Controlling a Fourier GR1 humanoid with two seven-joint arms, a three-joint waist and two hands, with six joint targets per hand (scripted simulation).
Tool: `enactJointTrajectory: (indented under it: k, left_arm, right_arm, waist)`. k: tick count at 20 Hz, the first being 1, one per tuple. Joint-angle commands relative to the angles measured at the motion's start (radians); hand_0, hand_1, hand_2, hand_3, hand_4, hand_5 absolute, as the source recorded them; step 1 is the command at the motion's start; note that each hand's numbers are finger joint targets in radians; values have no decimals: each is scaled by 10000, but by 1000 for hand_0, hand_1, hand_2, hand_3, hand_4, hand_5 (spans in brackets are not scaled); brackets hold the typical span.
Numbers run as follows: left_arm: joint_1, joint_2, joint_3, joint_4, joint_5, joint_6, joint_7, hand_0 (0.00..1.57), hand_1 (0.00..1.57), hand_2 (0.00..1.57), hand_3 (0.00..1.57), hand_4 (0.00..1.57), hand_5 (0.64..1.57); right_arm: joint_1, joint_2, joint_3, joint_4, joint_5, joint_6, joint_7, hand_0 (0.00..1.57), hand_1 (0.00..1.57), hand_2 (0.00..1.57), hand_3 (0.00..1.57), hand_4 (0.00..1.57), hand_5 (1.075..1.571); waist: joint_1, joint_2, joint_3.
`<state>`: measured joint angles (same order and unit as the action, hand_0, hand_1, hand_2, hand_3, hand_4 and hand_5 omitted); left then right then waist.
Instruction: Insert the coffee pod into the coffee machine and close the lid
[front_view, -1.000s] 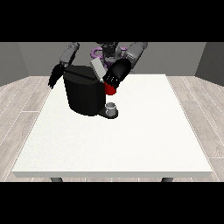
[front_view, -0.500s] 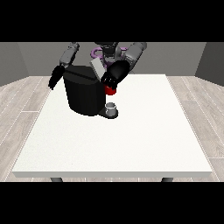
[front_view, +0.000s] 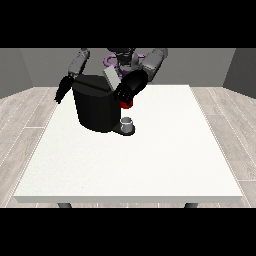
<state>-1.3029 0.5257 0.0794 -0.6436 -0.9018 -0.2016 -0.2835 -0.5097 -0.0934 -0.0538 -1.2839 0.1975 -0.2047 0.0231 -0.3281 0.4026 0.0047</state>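
The black coffee machine (front_view: 96, 109) stands on the white table (front_view: 150, 160) at the back left. Its grey lid flap (front_view: 111, 77) tilts up above the top. The hand at the view's right (front_view: 130, 87) is at the machine's upper front corner, just right of the lid and directly above a red thing at the machine (front_view: 127, 103). A small grey thing (front_view: 128, 123) sits on the machine's base under the spout; I cannot tell it for the pod. The hand at the view's left (front_view: 62, 91) hangs beside the machine's left side, fingers straight and pointing down.
The robot's torso (front_view: 122, 57) is behind the machine at the table's far edge. White tabletop stretches from the machine to the near edge and to the right edge. Grey plank floor surrounds the table.
The hand at the view's right has shifted slightly at the machine's top corner, and the grey lid flap is at about the same tilt as before. The other hand has barely moved.
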Motion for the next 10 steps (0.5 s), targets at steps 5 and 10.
enactJointTrajectory:
  k: [5,10]
  left_arm:
    - [-394,570,281,441,-169,223,-92,0,0,565,474,0,1571]
    - [88,443,232,562,-258,373,-245,0,0,432,326,0,1571]
  right_arm:
    - [-128,440,363,-309,331,-413,313,0,0,0,0,83,1571]
    - [67,184,297,-397,113,34,319,0,0,0,0,144,1571]
  waist:
    - [-155,254,-47]
    - [-79,-20,-48]
